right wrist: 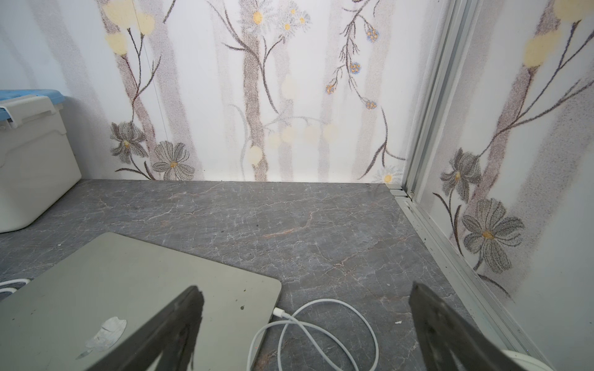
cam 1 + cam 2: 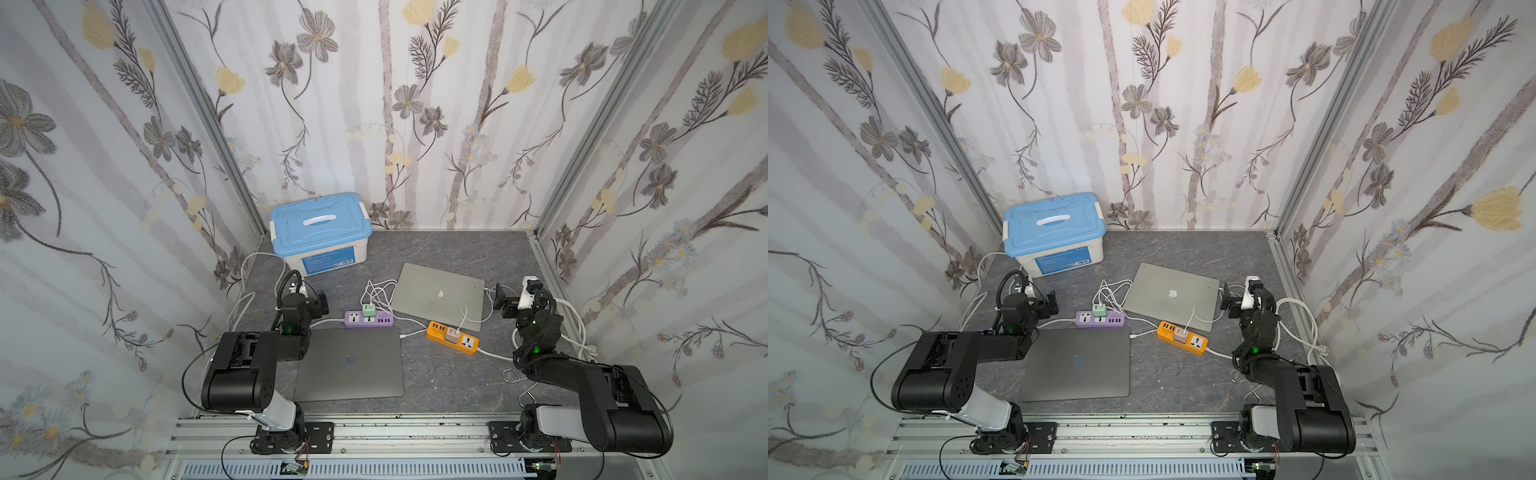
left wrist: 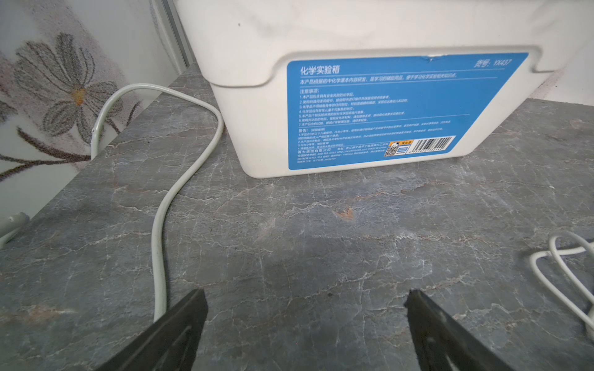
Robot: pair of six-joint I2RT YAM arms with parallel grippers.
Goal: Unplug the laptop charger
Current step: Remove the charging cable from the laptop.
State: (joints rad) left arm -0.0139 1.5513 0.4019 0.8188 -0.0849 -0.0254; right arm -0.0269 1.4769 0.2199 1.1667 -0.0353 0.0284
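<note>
Item: white charger cable plug (image 1: 277, 311), seated in side edge of closed silver laptop (image 1: 112, 282); slack looped on grey marble-look desk (image 1: 321, 225), prob. fed from pink adapter (image 2: 454, 335) on orange power strip (image 2: 469, 343)
Right pincer (image 1: 305, 286): wide, empty, near plug, prob. staged for pull
Left pincer (image 3: 305, 292): wide, empty, idle facing white blue-lidded box (image 3: 257, 48)

The left arm (image 2: 237, 374) and right arm (image 2: 615, 399) are both chunky matte-black housings, each with a pale grey link (image 2: 278, 413) above a black base plate (image 2: 318, 432) studded with screws. A green light (image 2: 287, 329) glows on each. A thin black cable (image 2: 183, 376) and a ribbed hose (image 2: 281, 284) run alongside, with red wires (image 2: 307, 449) at the base. The left gripper (image 3: 305, 295) and right gripper (image 1: 305, 292) have flat, dark, scuffed fingers (image 1: 180, 321).
</note>
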